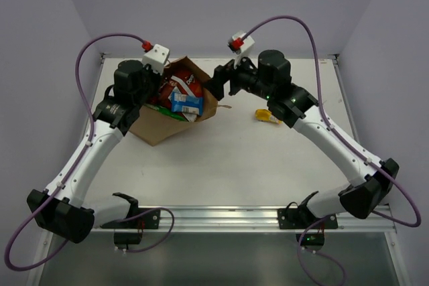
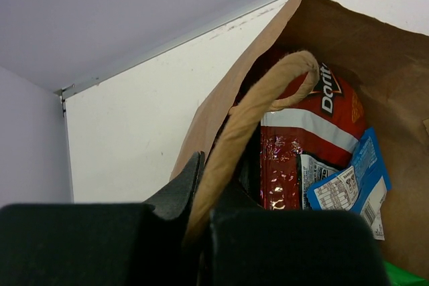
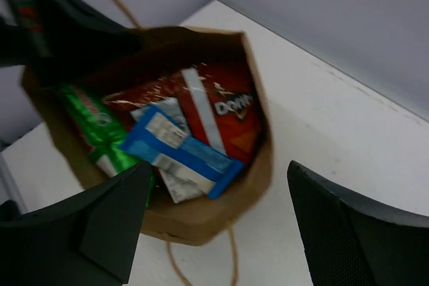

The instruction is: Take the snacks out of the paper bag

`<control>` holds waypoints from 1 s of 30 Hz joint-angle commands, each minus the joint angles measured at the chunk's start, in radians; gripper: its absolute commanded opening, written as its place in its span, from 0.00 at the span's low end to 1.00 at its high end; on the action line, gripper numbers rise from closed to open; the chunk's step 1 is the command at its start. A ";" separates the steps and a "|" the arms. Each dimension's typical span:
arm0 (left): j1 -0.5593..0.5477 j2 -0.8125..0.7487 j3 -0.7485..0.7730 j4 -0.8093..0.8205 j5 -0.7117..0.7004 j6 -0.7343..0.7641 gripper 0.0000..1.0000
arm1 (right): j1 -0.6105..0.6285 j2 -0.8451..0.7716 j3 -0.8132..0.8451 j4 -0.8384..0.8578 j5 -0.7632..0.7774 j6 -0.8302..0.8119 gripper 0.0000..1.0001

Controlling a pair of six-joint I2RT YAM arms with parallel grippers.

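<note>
The paper bag (image 1: 153,129) lies on the table (image 1: 234,165) left of centre, its mouth open toward the right gripper (image 3: 220,173) — fingers spread wide, holding nothing. The left gripper (image 2: 204,199) is clamped on the bag's loop handle (image 2: 268,92). Inside lie the Doritos bag (image 3: 231,108), a blue packet (image 3: 181,149) and a green bag (image 3: 100,128) — all within the paper walls
</note>
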 commanded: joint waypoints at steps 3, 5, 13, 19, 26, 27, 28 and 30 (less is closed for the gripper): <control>-0.001 -0.034 0.019 0.012 0.011 -0.006 0.00 | 0.121 0.098 0.120 -0.008 -0.095 -0.093 0.86; -0.001 -0.033 0.022 0.006 0.013 -0.016 0.00 | 0.156 0.173 0.146 -0.013 -0.103 -0.097 0.86; -0.001 -0.033 0.045 -0.009 0.021 -0.041 0.00 | 0.218 0.348 0.164 0.057 -0.084 -0.150 0.96; -0.001 -0.033 0.050 -0.022 0.039 -0.053 0.00 | 0.218 0.392 0.125 0.139 -0.080 -0.166 0.94; -0.001 -0.039 0.049 -0.031 0.031 -0.049 0.00 | 0.218 0.389 0.092 0.157 -0.064 -0.172 0.43; -0.001 -0.041 0.049 -0.032 0.028 -0.046 0.00 | 0.218 0.380 0.085 0.157 -0.061 -0.172 0.37; -0.001 -0.041 0.049 -0.034 0.022 -0.044 0.00 | 0.218 0.359 0.080 0.156 -0.058 -0.173 0.33; -0.001 -0.041 0.050 -0.032 0.013 -0.041 0.00 | 0.218 0.316 0.075 0.150 -0.046 -0.179 0.22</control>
